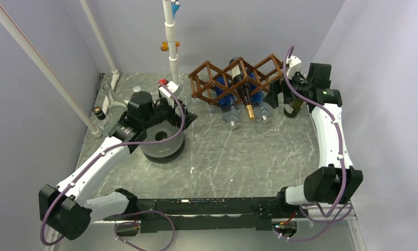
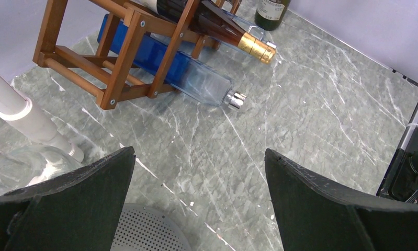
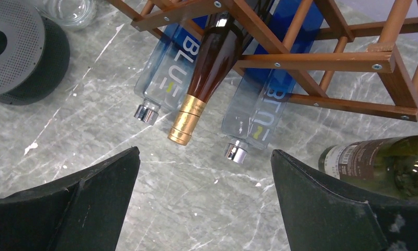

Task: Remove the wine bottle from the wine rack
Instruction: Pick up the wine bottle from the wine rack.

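Observation:
The brown wooden wine rack [image 1: 233,77] stands at the back of the table. A dark wine bottle [image 1: 244,93] with a gold-foil neck lies through a middle cell, neck pointing forward and down. It also shows in the right wrist view [image 3: 212,63] and in the left wrist view [image 2: 251,46]. My right gripper [image 1: 280,98] is open and empty just right of the rack [image 3: 311,57], its jaws [image 3: 204,157] wide apart above the table in front of the bottle necks. My left gripper [image 1: 187,117] is open and empty [image 2: 199,157], left of the rack [image 2: 117,57].
Two clear-and-blue bottles [image 3: 167,68] [image 3: 259,110] lie in the rack's lower cells beside the wine bottle. A green bottle [image 1: 293,107] stands right of the rack, close to my right gripper. A grey perforated disc [image 1: 162,142] sits under my left wrist. White pipes [image 1: 170,47] stand behind.

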Available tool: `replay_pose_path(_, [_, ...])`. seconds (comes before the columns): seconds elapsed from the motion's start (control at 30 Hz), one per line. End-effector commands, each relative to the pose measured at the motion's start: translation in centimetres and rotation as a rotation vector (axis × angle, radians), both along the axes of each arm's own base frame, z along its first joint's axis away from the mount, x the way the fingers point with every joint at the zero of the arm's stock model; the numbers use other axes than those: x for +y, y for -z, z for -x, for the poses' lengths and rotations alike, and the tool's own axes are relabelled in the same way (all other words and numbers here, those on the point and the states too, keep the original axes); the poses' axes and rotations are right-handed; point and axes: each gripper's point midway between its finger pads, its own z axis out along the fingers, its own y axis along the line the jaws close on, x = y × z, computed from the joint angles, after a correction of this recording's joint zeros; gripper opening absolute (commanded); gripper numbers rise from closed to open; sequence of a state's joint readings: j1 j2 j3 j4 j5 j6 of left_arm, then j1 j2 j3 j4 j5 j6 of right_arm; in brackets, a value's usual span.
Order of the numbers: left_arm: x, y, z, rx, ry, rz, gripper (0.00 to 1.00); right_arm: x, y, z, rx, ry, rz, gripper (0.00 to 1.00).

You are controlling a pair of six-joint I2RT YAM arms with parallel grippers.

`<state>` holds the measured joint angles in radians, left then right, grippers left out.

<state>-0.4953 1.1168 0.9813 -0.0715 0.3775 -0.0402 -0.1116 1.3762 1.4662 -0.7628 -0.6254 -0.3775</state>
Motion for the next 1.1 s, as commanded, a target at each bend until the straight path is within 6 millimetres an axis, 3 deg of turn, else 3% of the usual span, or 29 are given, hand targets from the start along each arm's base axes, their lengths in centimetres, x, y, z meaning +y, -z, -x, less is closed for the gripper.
replay_pose_path(0.0, [0.1, -2.0, 0.4, -0.063, 0.007, 0.028, 0.99, -0.2, -1.5, -1.3, -0.020, 0.056, -0.047, 1.00])
replay_pose_path(0.3, [0.2, -2.1, 0.5, -0.068, 0.002, 0.032, 0.99, 2.5, 2.5, -2.2, 0.072, 0.034, -0.105, 0.99])
replay_pose_path(0.57, [0.2, -1.9, 0.5, -0.063, 0.002, 0.030, 1.00, 3.4, 5.7, -4.7, 0.094, 0.075, -0.109, 0.99])
replay_pose_path(0.67, [0.1, -1.8, 0.4, -0.059, 0.001, 0.028, 0.99, 4.8, 7.2, -5.2, 0.115, 0.054, -0.102, 0.98])
replay_pose_path(1.07, [0.1, -1.1, 0.1, -0.046, -0.002, 0.017, 1.00, 6.1, 10.5, -7.4, 0.156, 0.115, -0.092, 0.95])
